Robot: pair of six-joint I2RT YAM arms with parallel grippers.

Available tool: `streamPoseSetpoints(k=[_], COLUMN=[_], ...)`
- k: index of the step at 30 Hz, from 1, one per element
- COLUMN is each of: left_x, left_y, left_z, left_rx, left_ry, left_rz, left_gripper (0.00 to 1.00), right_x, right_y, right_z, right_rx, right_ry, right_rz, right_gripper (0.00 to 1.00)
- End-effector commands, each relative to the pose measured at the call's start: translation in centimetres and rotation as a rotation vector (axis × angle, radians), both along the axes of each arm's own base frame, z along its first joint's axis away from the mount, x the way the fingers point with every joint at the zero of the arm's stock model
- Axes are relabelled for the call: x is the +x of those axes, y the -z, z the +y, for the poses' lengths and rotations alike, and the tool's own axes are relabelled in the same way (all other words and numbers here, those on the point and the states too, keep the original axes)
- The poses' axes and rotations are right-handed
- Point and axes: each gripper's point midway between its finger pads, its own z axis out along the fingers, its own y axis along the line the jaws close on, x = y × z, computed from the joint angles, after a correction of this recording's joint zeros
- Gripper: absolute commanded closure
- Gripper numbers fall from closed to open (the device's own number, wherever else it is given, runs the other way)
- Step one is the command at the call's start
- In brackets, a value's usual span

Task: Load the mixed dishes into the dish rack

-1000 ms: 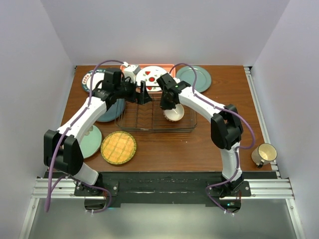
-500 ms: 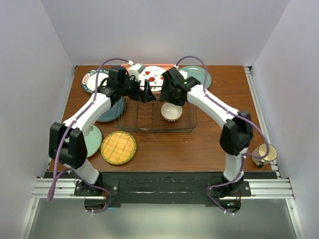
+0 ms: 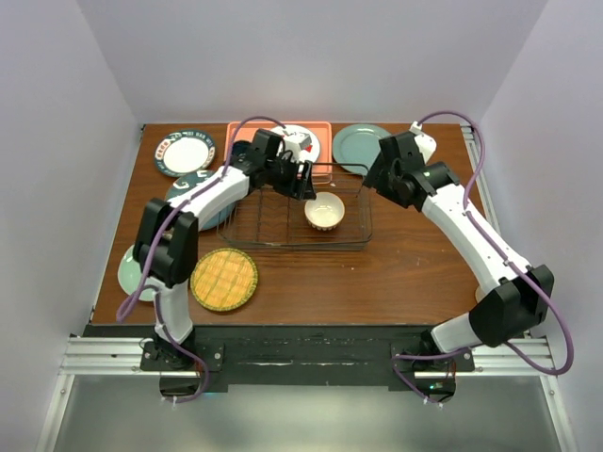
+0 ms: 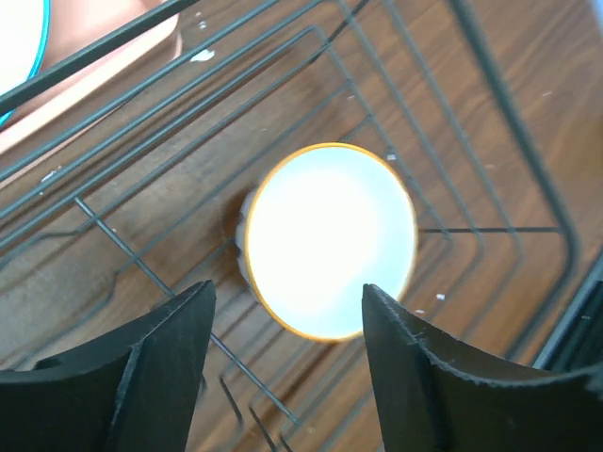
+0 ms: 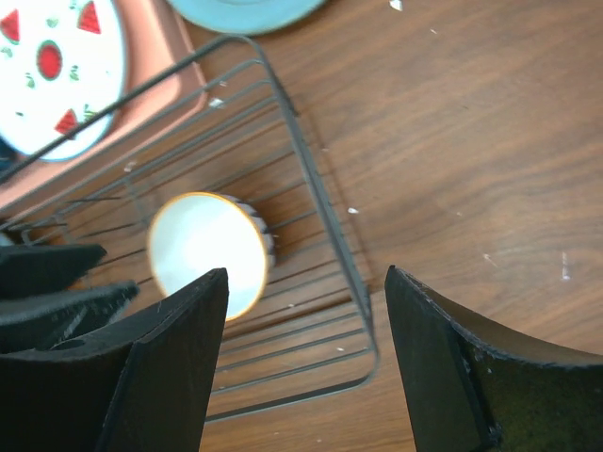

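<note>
The dish rack (image 3: 292, 246) sits mid-table with a ribbed cream bowl (image 3: 324, 211) upright inside it at the right. My left gripper (image 3: 303, 179) hangs open over the rack's back, just left of the bowl (image 4: 330, 240), nothing between its fingers (image 4: 151, 377). My right gripper (image 3: 375, 179) is open above the rack's right end (image 5: 325, 202), apart from the bowl (image 5: 207, 254). On the table lie a yellow woven plate (image 3: 224, 280), a white dark-green-rimmed plate (image 3: 185, 153), a dark teal plate (image 3: 205, 202) and a pale green plate (image 3: 130, 271), the last two partly hidden by the left arm.
A salmon-pink tray (image 3: 243, 128) behind the rack holds a white plate with red fruit marks (image 3: 300, 139). A plain grey-green plate (image 3: 360, 145) lies at the back right. The right arm's elbow (image 3: 509, 303) hangs over the table's right front.
My right gripper opened, left the bowl in the rack and drew back to the right. My left gripper swung right over the rack toward the bowl, its jaws narrowing somewhat.
</note>
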Motion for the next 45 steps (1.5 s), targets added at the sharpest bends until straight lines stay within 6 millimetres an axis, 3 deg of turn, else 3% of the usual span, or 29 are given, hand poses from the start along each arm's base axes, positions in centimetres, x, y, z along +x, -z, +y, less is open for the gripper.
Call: streamPoseSetpoints(k=[1,2,4,6,14,17,21,23,26,27,28,31,34,38,39,41,42,45], left_x=[2.9,3.8,4.2,4.8,3.2,3.1,3.1,3.0,2.7,2.8,3.0,3.5,4.1,4.6,4.6,5.3,5.1,6.0], left_y=[0.7,-0.2,2.0,2.9,5.4,5.8,5.4,5.4,5.5,5.5,5.7,5.1,3.2,-1.0,-1.4,-4.1,-4.1,-7.0], left_z=[-0.9,-1.5,-1.3,-1.1,-1.9,-1.8,-2.2,-2.3,-2.7,-2.6,-2.5,-2.4,-2.9,-4.2,-4.1,-4.4,-4.4,-4.5], left_rx=[0.076,0.076,0.123,0.162,0.156,0.161,0.155,0.170,0.191,0.204,0.222,0.263,0.277,0.297,0.321,0.350,0.379,0.419], left_ry=[0.009,0.031,0.042,0.045,0.146,0.147,0.153,0.183,0.193,0.184,0.172,0.142,0.120,0.106,0.111,0.065,0.083,0.040], left_rz=[-0.078,-0.114,-0.079,-0.077,0.009,0.021,0.008,-0.018,-0.030,-0.036,-0.042,-0.086,-0.168,-0.339,-0.382,-0.509,-0.550,-0.724], left_gripper=[0.37,0.39,0.43,0.44,0.48,0.56,0.75,0.77,0.88,1.00,1.00,1.00,1.00,1.00,1.00,1.00,1.00,1.00], right_x=[-0.1,-0.3,-0.5,-0.7,-0.6,-0.4,-0.2,-0.2,-0.2,-0.1,-0.2,-0.3,-0.5,-0.6,-0.7,-0.7,-0.7,-0.7], right_y=[0.5,0.9,1.2,1.3,1.6,1.6,1.9,2.0,2.1,2.1,2.2,2.3,2.3,2.3,2.3,2.1,2.2,2.2], right_z=[-0.2,-0.4,-0.6,-1.0,-3.1,-3.6,-4.0,-4.1,-4.3,-4.4,-4.4,-4.5,-4.7,-5.0,-5.2,-5.4,-5.5,-5.7], right_rx=[0.023,0.020,0.012,0.002,-0.007,-0.006,-0.004,-0.002,0.002,0.005,0.007,0.011,0.014,0.017,0.015,0.014,0.016,0.020], right_ry=[0.018,0.016,0.010,0.008,0.025,0.027,0.029,0.023,0.023,0.023,0.021,0.021,0.023,0.031,0.033,0.039,0.043,0.046], right_rz=[-0.020,-0.010,-0.002,0.000,0.007,0.010,0.019,0.023,0.025,0.025,0.028,0.029,0.030,0.030,0.033,0.028,0.031,0.032], right_gripper=[0.29,0.29,0.29,0.30,0.29,0.29,0.30,0.30,0.30,0.30,0.30,0.30,0.30,0.30,0.30,0.30,0.30,0.30])
